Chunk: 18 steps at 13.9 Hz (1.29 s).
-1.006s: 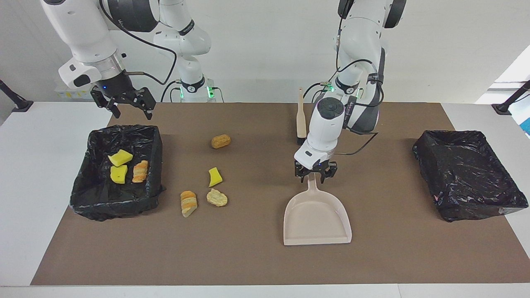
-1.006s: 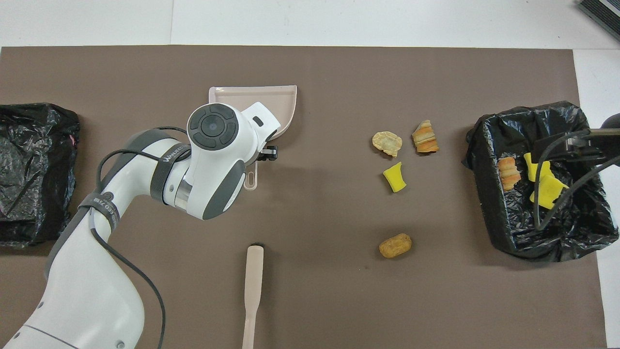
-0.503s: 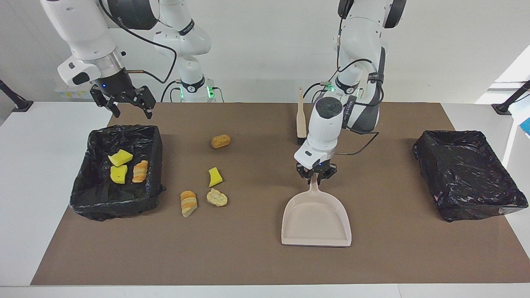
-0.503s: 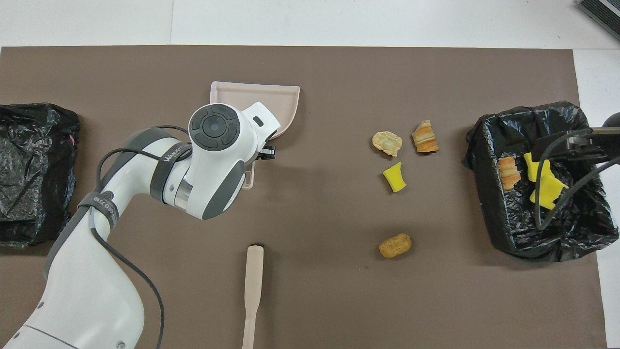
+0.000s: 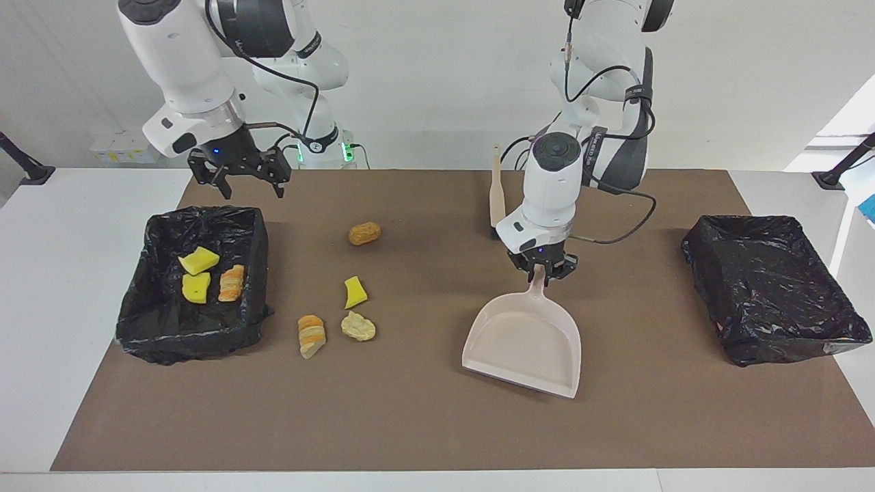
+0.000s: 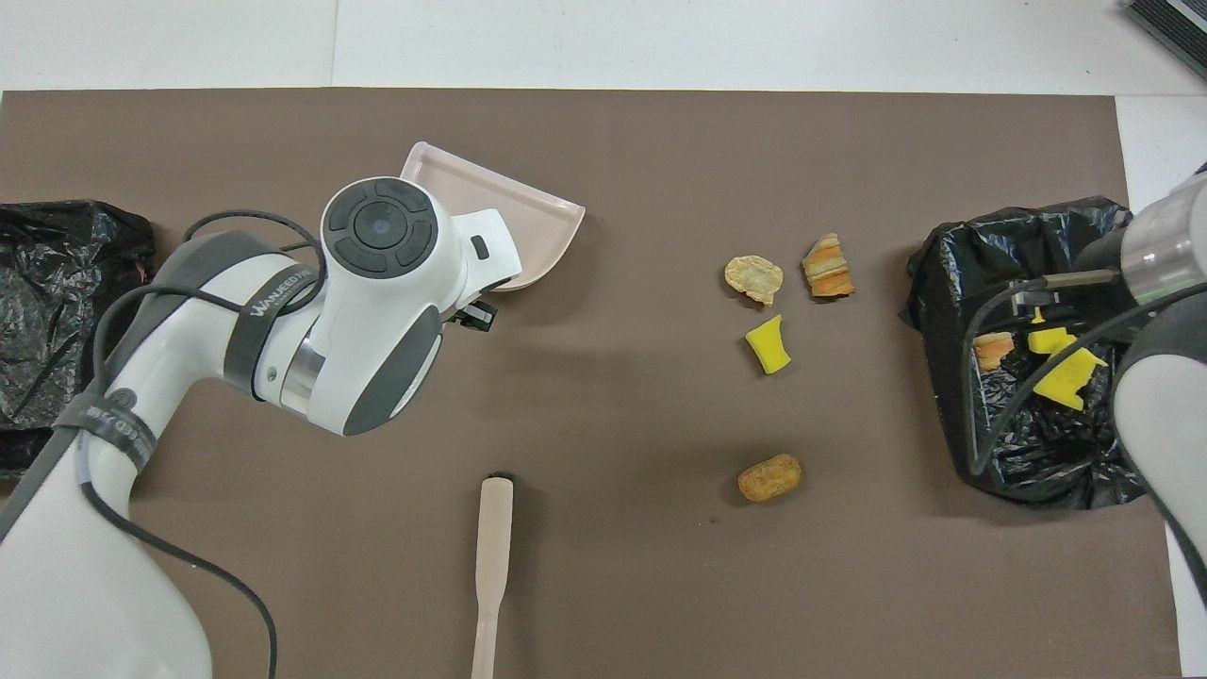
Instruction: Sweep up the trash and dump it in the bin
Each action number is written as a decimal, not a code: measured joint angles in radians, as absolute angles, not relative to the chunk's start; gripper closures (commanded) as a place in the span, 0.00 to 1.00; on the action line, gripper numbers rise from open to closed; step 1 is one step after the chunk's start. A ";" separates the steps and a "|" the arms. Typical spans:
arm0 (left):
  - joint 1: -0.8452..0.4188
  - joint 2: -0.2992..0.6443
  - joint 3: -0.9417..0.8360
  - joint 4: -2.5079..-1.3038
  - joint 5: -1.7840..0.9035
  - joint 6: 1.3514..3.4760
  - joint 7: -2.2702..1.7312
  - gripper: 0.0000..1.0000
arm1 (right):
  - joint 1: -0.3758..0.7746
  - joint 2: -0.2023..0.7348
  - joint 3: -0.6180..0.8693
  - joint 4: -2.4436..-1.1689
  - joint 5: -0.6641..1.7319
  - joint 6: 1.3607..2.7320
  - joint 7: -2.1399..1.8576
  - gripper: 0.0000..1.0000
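Facing view shows the left gripper (image 5: 545,271) clamped narrow on the handle tip of the beige dustpan (image 5: 525,339), whose pan hangs tilted, one corner raised and the open lip slanting toward the mat (image 5: 437,424). That arm reaches out from its base and points its wrist steeply down, so in the overhead view its white body hides the handle and only part of the pan (image 6: 528,203) shows. The right gripper (image 5: 240,179) hangs over the edge of the filled bin (image 5: 140,321) with its fingers spread wide and nothing between them; its arm bends down from above at its own end of the table.

Counted from largest to smallest: two bins lined with black bags, the second bin (image 5: 779,328) lying well apart from the left gripper at that arm's end; one dustpan; one brush (image 5: 497,195) lying just beside the left arm's wrist, toward the robots; seven pieces of trash. Three pieces lie in the bin under the right gripper: two yellow sponge chunks (image 5: 198,260) (image 5: 196,288) and a striped pastry (image 5: 231,283). Four lie on the mat between the two grippers: a round bun (image 5: 364,233), a yellow chunk (image 5: 354,292), a pale flaky piece (image 5: 358,326) and a second striped pastry (image 5: 312,335)
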<state>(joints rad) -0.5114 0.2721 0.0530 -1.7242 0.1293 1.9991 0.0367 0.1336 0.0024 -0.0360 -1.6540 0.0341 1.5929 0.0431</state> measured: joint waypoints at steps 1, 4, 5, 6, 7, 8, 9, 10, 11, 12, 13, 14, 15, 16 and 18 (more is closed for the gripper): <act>-0.502 0.259 0.057 -1.724 0.130 1.975 0.137 1.00 | 0.155 -0.001 -0.035 -1.681 0.080 1.595 0.043 0.00; -0.474 0.248 0.061 -1.724 0.149 1.962 0.411 1.00 | 0.233 -0.036 -0.034 -1.806 0.162 1.716 0.046 0.00; -0.467 0.248 0.061 -1.724 0.161 1.957 0.475 1.00 | 0.270 -0.050 -0.033 -1.849 0.170 1.748 0.063 0.00; -0.465 0.248 0.061 -1.724 0.169 1.944 0.530 1.00 | 0.309 -0.060 -0.032 -1.881 0.174 1.762 0.093 0.00; -0.464 0.248 0.061 -1.724 0.172 1.922 0.582 1.00 | 0.345 -0.066 -0.031 -1.906 0.180 1.770 0.123 0.00; -0.464 0.248 0.060 -1.724 0.172 1.894 0.626 1.00 | 0.383 -0.069 -0.030 -1.927 0.189 1.776 0.162 0.00; -0.464 0.247 0.059 -1.724 0.173 1.869 0.662 1.00 | 0.420 -0.069 -0.030 -1.946 0.196 1.791 0.210 0.00; -0.465 0.246 0.058 -1.724 0.174 1.851 0.700 1.00 | 0.458 -0.068 -0.029 -1.968 0.201 1.822 0.258 0.00; -0.465 0.245 0.057 -1.724 0.175 1.842 0.750 1.00 | 0.501 -0.066 -0.028 -1.994 0.210 1.869 0.312 0.00; -0.465 0.244 0.057 -1.724 0.176 1.839 0.805 1.00 | 0.545 -0.060 -0.027 -2.016 0.214 1.918 0.369 0.00; -0.465 0.244 0.056 -1.725 0.176 1.839 0.853 1.00 | 0.584 -0.051 -0.027 -2.030 0.215 1.957 0.418 0.00; -0.466 0.244 0.054 -1.728 0.176 1.841 0.888 1.00 | 0.620 -0.041 -0.027 -2.037 0.217 1.987 0.467 0.00; -0.466 0.245 0.052 -1.731 0.176 1.847 0.909 1.00 | 0.655 -0.029 -0.027 -2.041 0.217 2.014 0.523 0.00; -0.466 0.247 0.050 -1.733 0.177 1.861 0.927 1.00 | 0.693 -0.015 -0.027 -2.044 0.218 2.046 0.582 0.00; -0.467 0.259 0.048 -1.738 0.177 1.910 0.946 1.00 | 0.769 0.020 -0.026 -2.045 0.218 2.113 0.701 0.00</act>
